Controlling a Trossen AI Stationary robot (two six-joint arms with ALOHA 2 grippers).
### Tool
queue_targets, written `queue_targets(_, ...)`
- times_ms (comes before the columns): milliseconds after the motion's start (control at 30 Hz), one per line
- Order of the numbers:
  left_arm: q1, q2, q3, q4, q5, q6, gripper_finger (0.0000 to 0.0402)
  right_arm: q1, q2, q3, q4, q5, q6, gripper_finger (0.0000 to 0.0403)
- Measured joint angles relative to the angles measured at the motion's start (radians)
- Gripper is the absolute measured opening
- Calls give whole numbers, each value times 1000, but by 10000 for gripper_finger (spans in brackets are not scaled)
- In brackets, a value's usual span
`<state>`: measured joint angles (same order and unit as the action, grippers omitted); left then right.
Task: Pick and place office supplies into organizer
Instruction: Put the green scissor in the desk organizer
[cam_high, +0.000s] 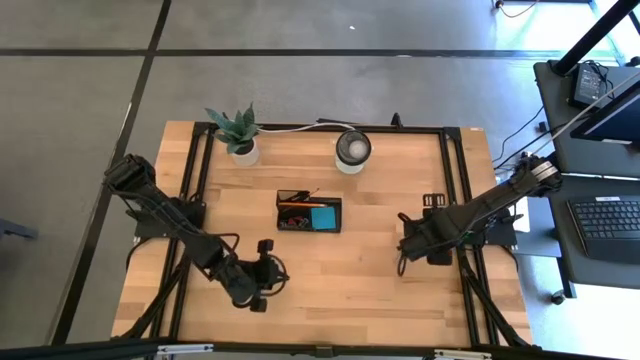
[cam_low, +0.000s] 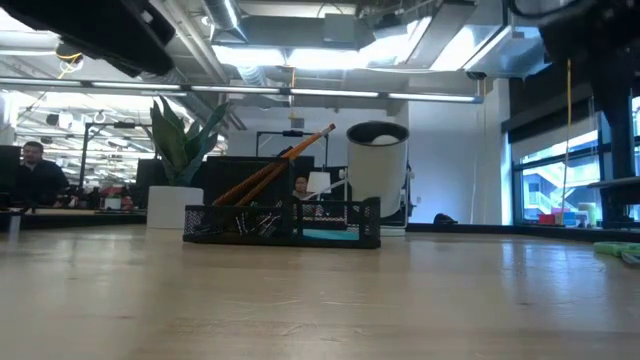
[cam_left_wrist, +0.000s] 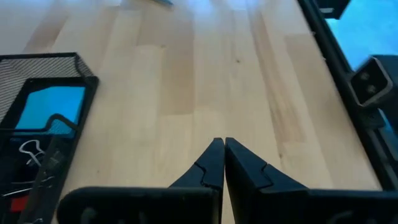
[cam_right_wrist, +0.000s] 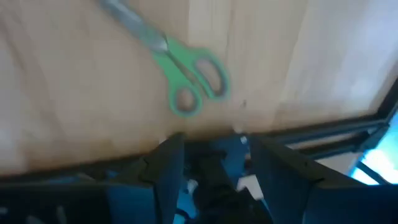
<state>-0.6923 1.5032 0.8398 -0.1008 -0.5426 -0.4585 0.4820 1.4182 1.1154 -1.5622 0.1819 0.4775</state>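
Organizer sitting mid-table amid bare wood; left gripper, jaws pressed together, hovering near front edge; right gripper, jaws spread, overlooking scissors.

Left arm: reaches in from the table's left edge, elbow bent, wrist low toward the near side; left gripper with fingers pressed together, nothing between them. Right arm: extends from the right edge, wrist inside the frame rail; right gripper with fingers spread apart, empty
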Motion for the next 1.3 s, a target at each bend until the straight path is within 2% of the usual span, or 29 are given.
queue_targets(400,84,0,0,2,0,-17,23,0,-1,-207,128,0,-29,187)
queue_targets(500,101,0,0,11,1,-50,27,0,-1,-232,166,1,-127,187)
queue_targets(667,127,0,0,23,1,-55,29,0,-1,-272,218,1,-381,187)
queue_targets(1033,141,0,0,23,13,-55,31,-34,20,-275,278,0,-453,187)
queue_targets(1300,140,0,0,23,13,-71,32,-104,169,-275,294,1,-630,187)
